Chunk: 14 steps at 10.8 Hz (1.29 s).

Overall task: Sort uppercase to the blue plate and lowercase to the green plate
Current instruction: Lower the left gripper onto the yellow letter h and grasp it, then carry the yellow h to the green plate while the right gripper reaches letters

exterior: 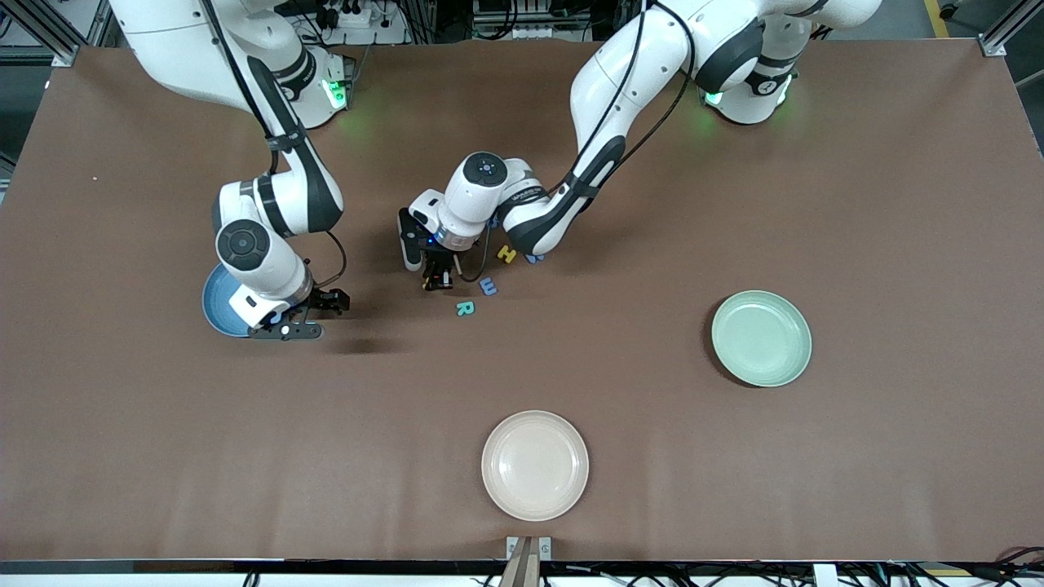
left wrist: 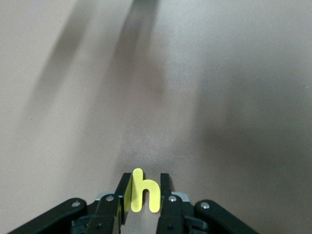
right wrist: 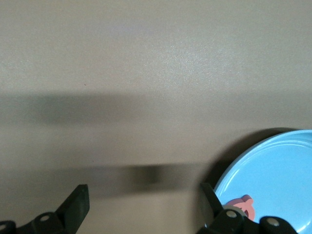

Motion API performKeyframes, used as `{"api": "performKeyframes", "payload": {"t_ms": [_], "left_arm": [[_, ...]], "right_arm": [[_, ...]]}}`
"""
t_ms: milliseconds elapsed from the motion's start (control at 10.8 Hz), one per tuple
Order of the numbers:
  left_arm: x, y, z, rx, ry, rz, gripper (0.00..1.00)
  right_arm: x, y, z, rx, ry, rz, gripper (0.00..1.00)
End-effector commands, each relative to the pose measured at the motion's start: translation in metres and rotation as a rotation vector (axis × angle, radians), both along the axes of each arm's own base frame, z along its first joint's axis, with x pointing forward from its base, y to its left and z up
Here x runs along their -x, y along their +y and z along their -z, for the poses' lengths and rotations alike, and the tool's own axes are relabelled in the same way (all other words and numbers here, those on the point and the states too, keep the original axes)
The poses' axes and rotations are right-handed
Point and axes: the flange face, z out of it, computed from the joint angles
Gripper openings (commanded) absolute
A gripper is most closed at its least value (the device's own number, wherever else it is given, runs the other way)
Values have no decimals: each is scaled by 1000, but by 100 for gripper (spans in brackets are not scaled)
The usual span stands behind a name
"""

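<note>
Pinching yellow h [left wrist: 142, 194] btwn its fingers, left hand [exterior: 436, 281] hangs over surface [exterior: 652, 163] beside letter cluster. Risk: thin grip, h may slip en route to green plate [exterior: 795, 359]. Right hand [exterior: 298, 322], spread, over blue plate [exterior: 214, 306] edge; red letter [right wrist: 241, 204] inside.

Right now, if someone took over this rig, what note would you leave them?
Left hand: shut on a yellow letter, beside the letter cluster mid-table.
Right hand: open, empty, over the rim of the blue plate.
Done: one red letter lies on the blue plate.
To do: yellow H, blue letter, teal R and others half hidden under the left arm lie on the table; green plate holds nothing.
</note>
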Motion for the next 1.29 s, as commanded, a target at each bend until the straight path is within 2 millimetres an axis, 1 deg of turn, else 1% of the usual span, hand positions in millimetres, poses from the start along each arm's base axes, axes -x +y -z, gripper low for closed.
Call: {"api": "performKeyframes", "payload": {"t_ms": [0,185,277,462,555,647,740,832,925,1017,1110,1202], "left_arm": [[-4,0,2,14,13,-37,20],[-7,0,-6,26,23,-51,17],[-9,0,-14,38,38,-68,16],[-14,-1,-37,58,58,-94,16],[-22,5,-49,41,95,-120,16],[-28,9,-66,17,127,-135,16],[-44,22,-84,-12,165,-163,16],[-56,36,-113,-44,228,-188,16],[-78,60,-135,-86,260,-217,16],[-92,85,-153,-138,289,-233,16],[-116,122,-167,-195,323,-262,16],[-127,155,-185,-255,347,-267,16]], "right_arm": [[-4,-1,0,-8,-1,-2,100],[-4,-1,-1,-8,-3,-1,100],[-4,-1,-1,-8,-3,-2,100],[-4,-1,-1,-9,-4,-1,100],[-4,-1,0,-8,-3,-1,100],[-4,-1,-1,-9,-5,-1,100],[-3,0,0,-9,-3,14,100],[-2,3,0,-7,4,14,100],[-1,5,0,-6,6,22,100],[0,7,-1,-5,5,43,100],[2,12,-1,-2,11,58,100],[3,19,-4,-3,9,74,100]]}}
